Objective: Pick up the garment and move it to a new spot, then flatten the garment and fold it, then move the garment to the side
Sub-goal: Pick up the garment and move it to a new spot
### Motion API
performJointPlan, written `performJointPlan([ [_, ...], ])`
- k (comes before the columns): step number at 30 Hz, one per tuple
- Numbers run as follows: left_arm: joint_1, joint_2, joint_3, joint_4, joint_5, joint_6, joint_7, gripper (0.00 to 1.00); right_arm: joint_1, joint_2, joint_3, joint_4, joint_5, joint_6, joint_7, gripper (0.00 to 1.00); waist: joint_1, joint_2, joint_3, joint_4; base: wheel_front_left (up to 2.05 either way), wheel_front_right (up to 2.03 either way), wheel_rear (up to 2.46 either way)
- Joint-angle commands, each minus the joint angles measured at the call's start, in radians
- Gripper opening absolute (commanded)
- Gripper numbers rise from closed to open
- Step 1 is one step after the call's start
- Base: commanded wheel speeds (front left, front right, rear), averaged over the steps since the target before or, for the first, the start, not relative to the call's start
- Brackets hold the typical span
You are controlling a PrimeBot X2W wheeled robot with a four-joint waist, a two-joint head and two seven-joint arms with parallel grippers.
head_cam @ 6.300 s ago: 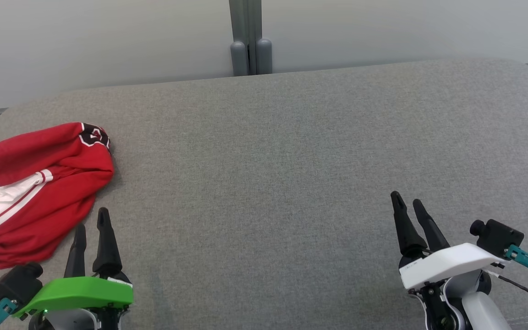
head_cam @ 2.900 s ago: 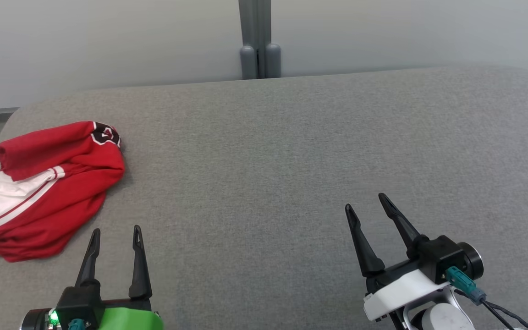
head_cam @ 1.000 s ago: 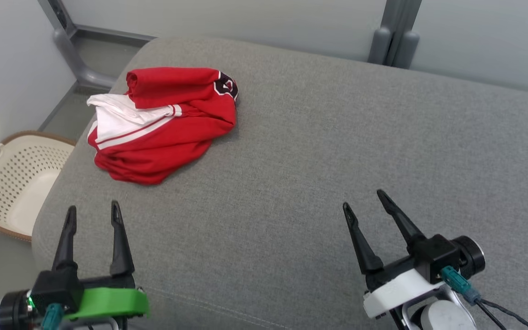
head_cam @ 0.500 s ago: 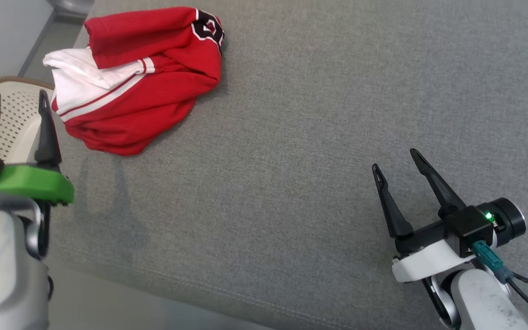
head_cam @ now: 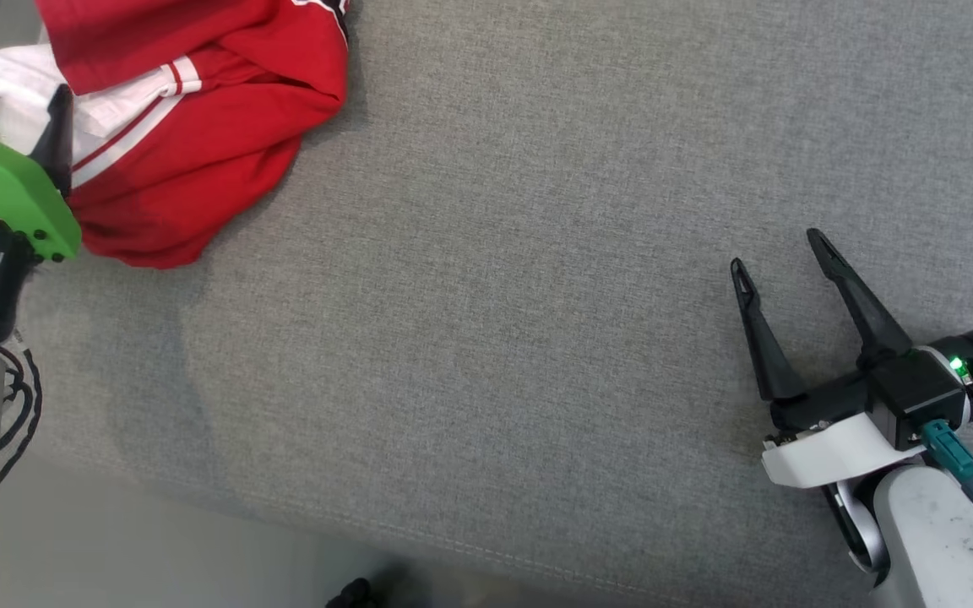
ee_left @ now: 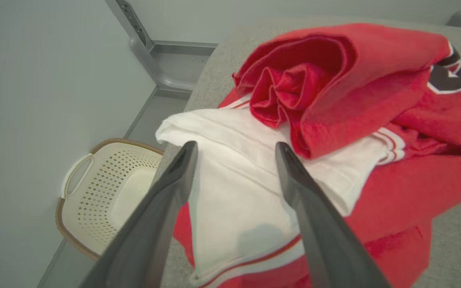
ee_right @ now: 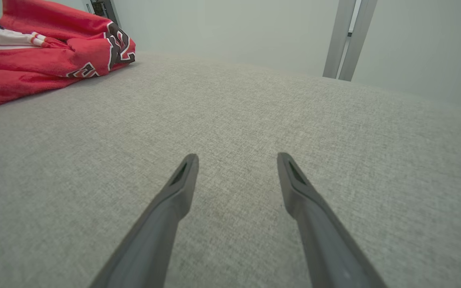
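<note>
The red-and-white garment (head_cam: 199,127) lies bunched by the grey cushion's (head_cam: 495,295) left edge, the left gripper (ee_left: 235,146) spread wide and empty over its white part, the right gripper (head_cam: 776,252) equally wide, empty, near the front edge.

Soft matt cloth garment (ee_left: 358,100) on rough woven grey upholstery (head_cam: 495,295); perforated plastic basket (ee_left: 106,192).

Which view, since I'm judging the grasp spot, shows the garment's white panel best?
The left wrist view: the white panel shows large between the fingers of the open left gripper. The head view shows a sliver beside the green mount; the right wrist view, a thin far strip.
</note>
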Motion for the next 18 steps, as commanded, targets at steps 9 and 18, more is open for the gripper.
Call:
performJointPlan([
  [9,-0.042,-0.010,-0.183,0.070,-0.166,-0.001,0.046,1.00,-0.024,-0.014,-0.020,-0.012,-0.018,0.000,-0.001,1.00,-0.0001,0.0000,0.085,-0.011,0.00,0.00,0.00],
  [18,-0.097,0.092,-0.296,0.053,-0.236,-0.001,-0.218,0.00,-0.030,0.007,-0.006,0.012,-0.007,0.000,0.000,1.00,-0.0001,0.0000,0.036,-0.025,0.00,0.00,0.00],
])
